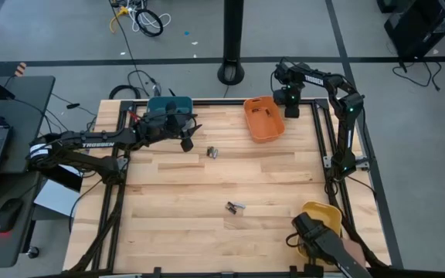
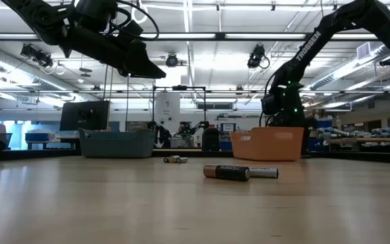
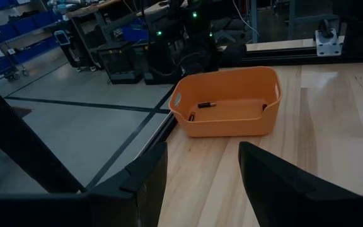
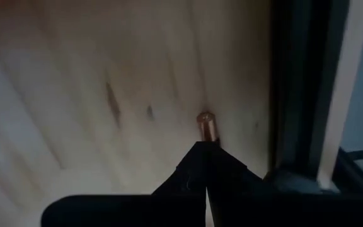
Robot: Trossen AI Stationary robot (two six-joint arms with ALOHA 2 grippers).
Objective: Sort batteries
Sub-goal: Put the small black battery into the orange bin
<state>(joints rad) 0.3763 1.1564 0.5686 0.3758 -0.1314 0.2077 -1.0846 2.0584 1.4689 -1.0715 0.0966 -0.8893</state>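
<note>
Two batteries (image 1: 213, 152) lie mid-table and two more (image 1: 235, 207) nearer the near edge; the low view shows a black one (image 2: 227, 172) beside a silvery one (image 2: 263, 173). The orange bin (image 3: 225, 104) holds two small batteries (image 3: 207, 104). My left gripper (image 1: 185, 143) hovers just near of the teal bin (image 1: 168, 104), half open and empty. My right gripper (image 1: 290, 108) is low at the far edge, right of the orange bin (image 1: 263, 118), shut, with a copper-ended battery (image 4: 207, 125) just beyond its tips. My right gripper (image 4: 207, 146) holds nothing between its two fingertips. The copper-coloured end (image 4: 207, 120) shows beyond the tips. The fingers point down at the table, and the battery is on the wood. The fingers hide the rest of the battery.
A yellow bin (image 1: 323, 216) sits at the near right corner, where a person's arm (image 1: 350, 253) with a dark-gloved hand reaches in. A dark frame rail (image 4: 298, 94) runs beside my right gripper. Bare wood lies between the two battery pairs.
</note>
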